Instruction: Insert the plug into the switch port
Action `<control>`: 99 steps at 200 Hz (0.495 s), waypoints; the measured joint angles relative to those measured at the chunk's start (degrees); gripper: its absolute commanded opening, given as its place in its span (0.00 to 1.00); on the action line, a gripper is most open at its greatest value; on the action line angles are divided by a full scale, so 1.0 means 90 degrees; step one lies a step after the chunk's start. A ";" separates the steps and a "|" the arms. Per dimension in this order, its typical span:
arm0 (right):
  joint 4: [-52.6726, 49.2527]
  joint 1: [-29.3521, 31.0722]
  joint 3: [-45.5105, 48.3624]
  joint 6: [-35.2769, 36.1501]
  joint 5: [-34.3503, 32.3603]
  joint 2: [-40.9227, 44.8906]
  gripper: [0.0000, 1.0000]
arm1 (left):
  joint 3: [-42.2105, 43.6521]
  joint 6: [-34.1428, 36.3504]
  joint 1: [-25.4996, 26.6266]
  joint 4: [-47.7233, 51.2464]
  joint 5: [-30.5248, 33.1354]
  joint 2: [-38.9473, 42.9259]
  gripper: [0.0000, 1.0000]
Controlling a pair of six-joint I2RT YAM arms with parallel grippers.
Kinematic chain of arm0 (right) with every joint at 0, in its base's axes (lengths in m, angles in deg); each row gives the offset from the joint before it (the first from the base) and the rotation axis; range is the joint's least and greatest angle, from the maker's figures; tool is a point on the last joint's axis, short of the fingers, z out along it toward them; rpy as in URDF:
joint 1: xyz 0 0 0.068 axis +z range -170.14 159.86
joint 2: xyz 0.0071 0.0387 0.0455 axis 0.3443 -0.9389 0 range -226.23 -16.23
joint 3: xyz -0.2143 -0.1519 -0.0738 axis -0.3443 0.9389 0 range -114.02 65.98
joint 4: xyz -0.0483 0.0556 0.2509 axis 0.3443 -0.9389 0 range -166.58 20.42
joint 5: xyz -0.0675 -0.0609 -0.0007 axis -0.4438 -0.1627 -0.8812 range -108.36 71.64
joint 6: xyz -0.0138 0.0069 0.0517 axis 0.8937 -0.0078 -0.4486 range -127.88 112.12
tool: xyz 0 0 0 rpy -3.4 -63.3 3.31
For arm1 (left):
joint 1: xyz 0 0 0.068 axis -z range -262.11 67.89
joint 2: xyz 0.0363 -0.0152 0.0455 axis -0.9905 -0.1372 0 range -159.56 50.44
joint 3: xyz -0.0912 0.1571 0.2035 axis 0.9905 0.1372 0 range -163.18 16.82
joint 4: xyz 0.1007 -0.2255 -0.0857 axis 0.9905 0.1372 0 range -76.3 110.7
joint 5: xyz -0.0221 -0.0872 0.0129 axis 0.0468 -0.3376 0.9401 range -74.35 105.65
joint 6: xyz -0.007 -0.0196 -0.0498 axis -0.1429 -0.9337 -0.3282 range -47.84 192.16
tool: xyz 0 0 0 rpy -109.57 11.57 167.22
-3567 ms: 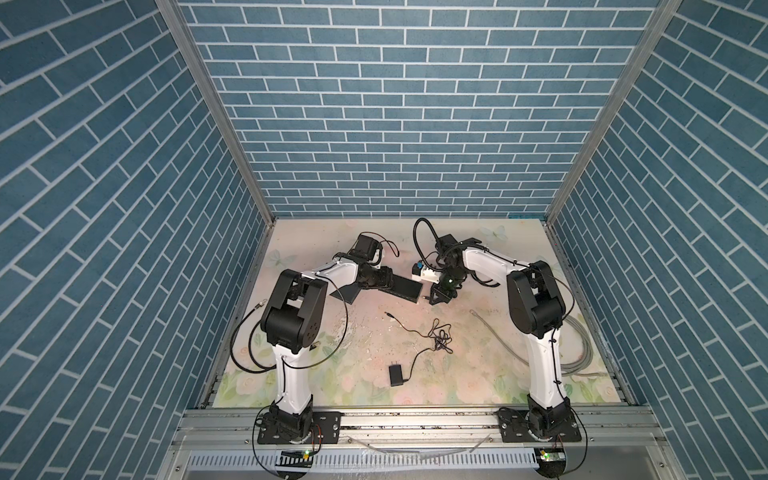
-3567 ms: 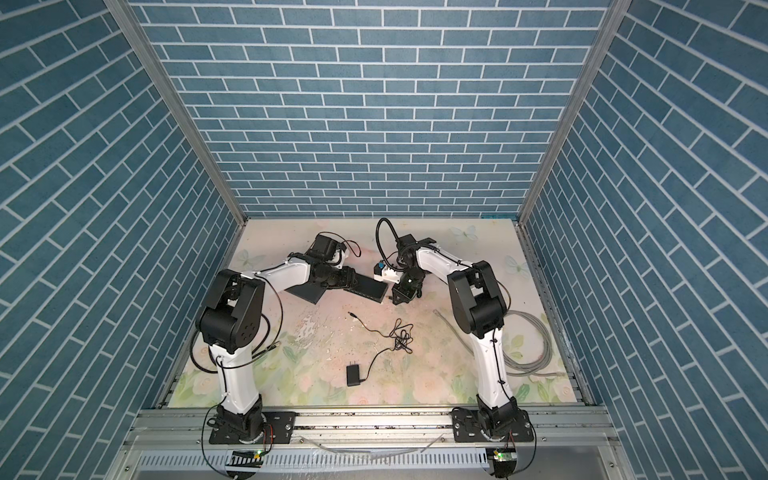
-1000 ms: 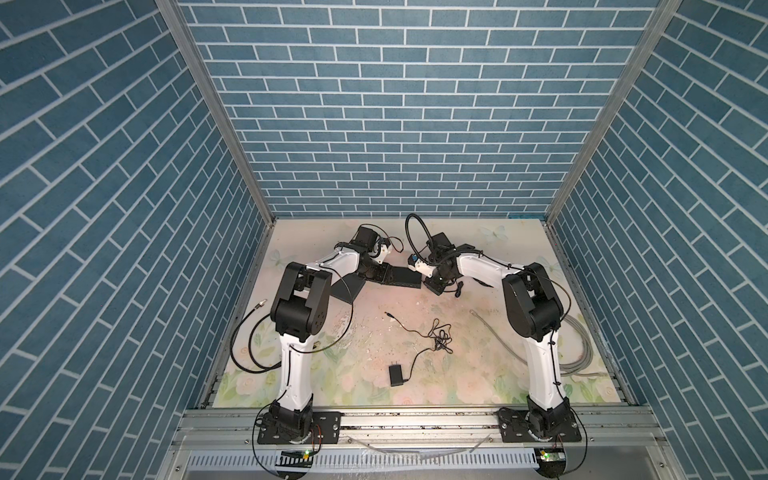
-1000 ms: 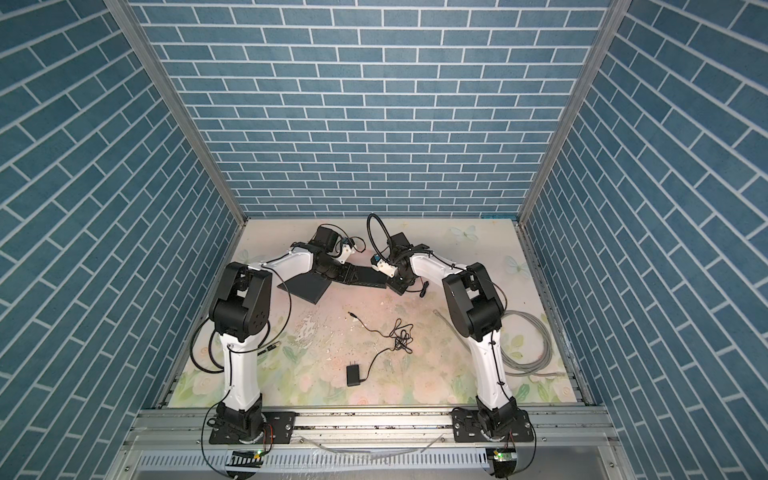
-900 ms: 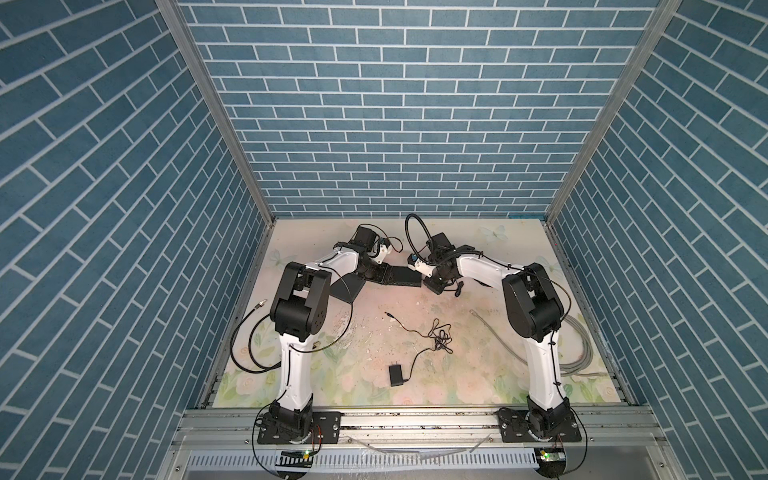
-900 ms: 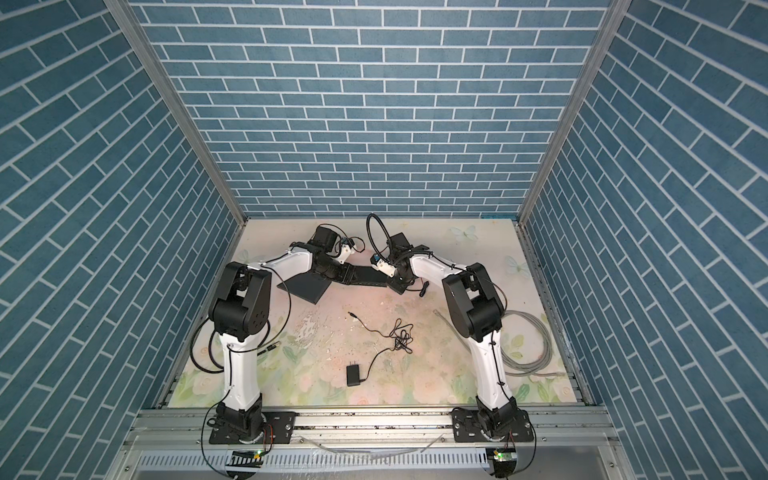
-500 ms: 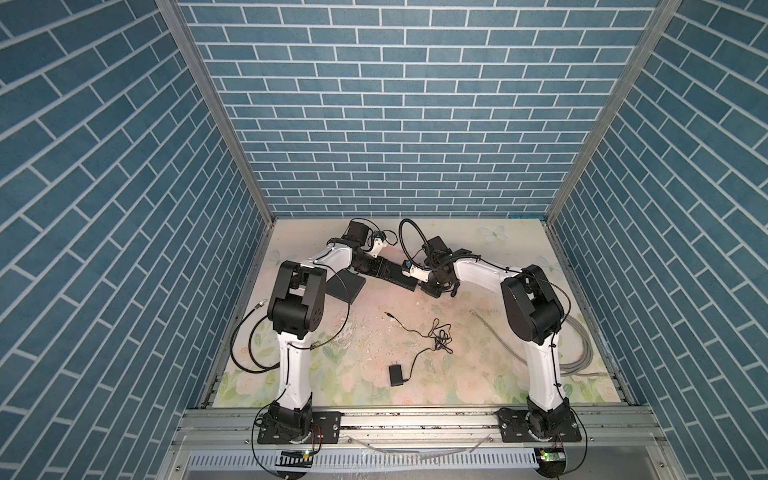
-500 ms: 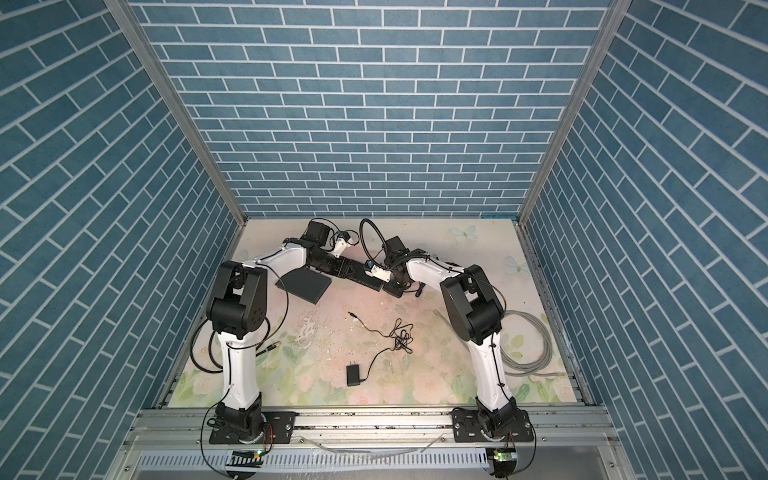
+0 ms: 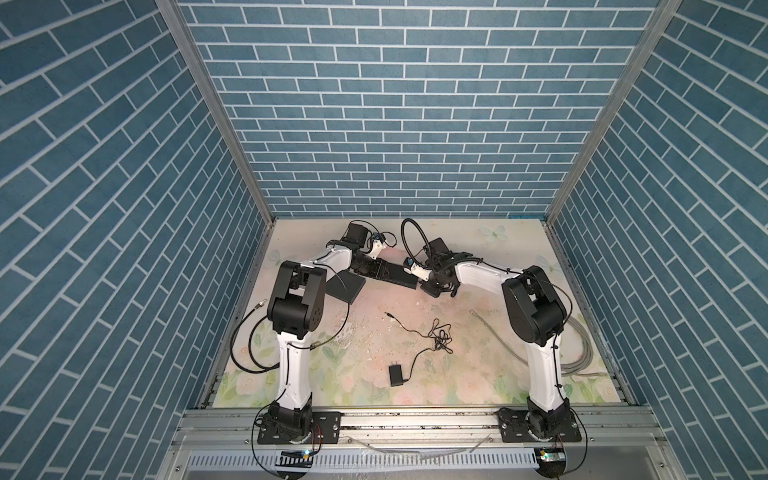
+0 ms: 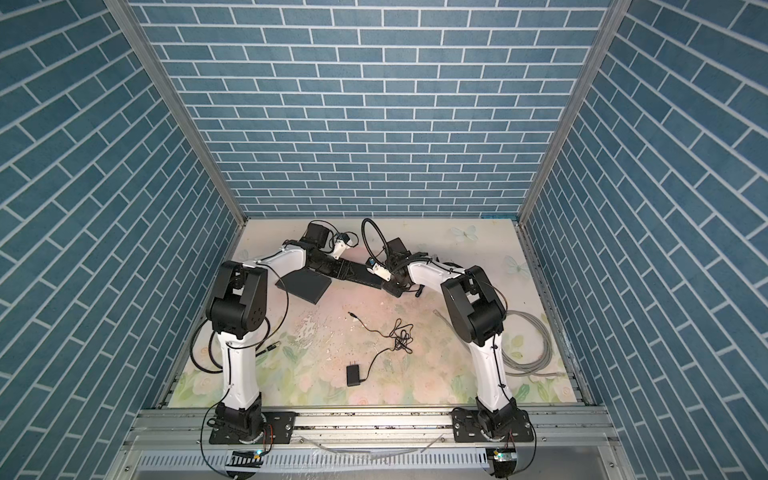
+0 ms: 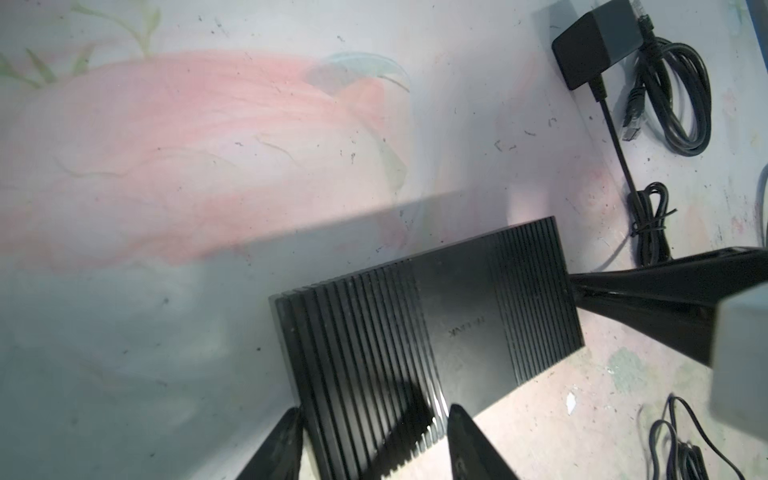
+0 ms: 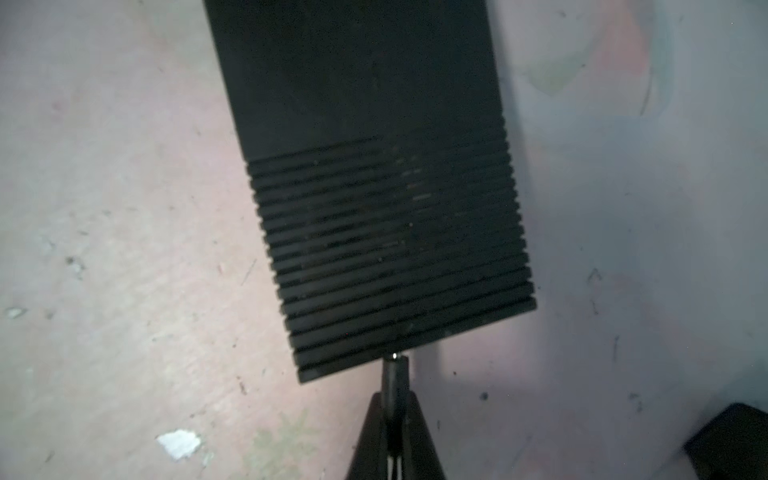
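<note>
Black switch (image 11: 428, 332): ribbed housing with a smooth middle band. In both top views it stretches between the two arms in the back half of the counter (image 9: 478, 365).
Left end effector (image 11: 372, 411): jaws stand part-way apart and clamp the switch, one finger on one short end and the other on a long side, across a corner.
Right end effector (image 12: 392, 397): closed on the plug (image 12: 394, 374), with the fingers pinched tight around its black body.
Plug position: small black barrel type, pointing at the other short end of the switch. Its shiny tip touches that edge. If it already sits inside the port, I cannot tell.
Height of switch: not clear if it rests on the counter or is held a little above it.
Power adapter (image 9: 395, 375): lies in the front part of the counter, well apart from the switch, with its thin cord (image 9: 434, 338) tangled near it.
Grey cable (image 9: 582, 345): coiled at the right edge of the counter, beside the right arm.
Dark flat panel (image 9: 347, 284): on the counter under the left arm, just beside the switch.
</note>
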 measured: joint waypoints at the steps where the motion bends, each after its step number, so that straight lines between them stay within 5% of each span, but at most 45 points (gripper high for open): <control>1: 0.0039 0.0000 0.0019 -0.0002 0.0000 0.0005 0.00 | 0.0000 0.0000 -0.0002 0.0002 0.0002 0.0000 0.56; 99: 0.0772 -0.0063 0.0503 0.0806 0.0733 0.0155 0.00 | -0.0408 0.0508 -0.0097 0.0617 0.0112 -0.0255 0.56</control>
